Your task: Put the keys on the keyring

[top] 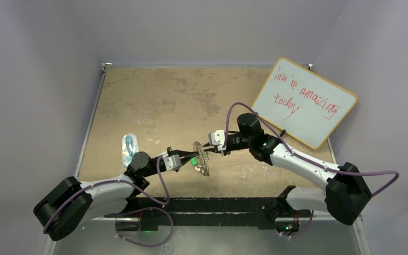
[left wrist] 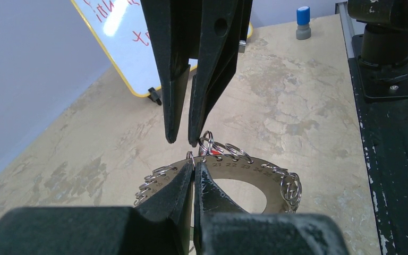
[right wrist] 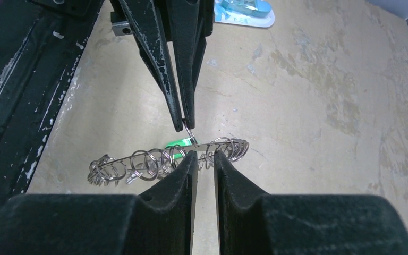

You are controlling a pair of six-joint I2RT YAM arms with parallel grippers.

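**Keyring and jaws at the moment of approach.** The keyring (left wrist: 239,169), a flat silvery metal annulus with a wide open centre, is held clear of the desk (left wrist: 297,106), toward 6 o'clock of the desk's middle in the top view. Small engraved numbers are carried on its face. A fringe of thin wire loops (right wrist: 149,162) is threaded round its rim, bunched and overlapping. The ring is seen face-on from the left wrist and edge-on, as a thin strip, from the right wrist.

The jaws of the left gripper (left wrist: 194,172) are clamped together on a wire loop at its rim. The jaws of the right gripper (right wrist: 204,159) are set slightly apart, with nothing between them. Their tips lie just beside the rim at 12 o'clock in the left wrist view, and contact cannot be told.

A green key head (right wrist: 179,143) is glimpsed behind the strip, its blade hidden. The desk surface is mottled tan and matt, and the jaws are black and scuffed.
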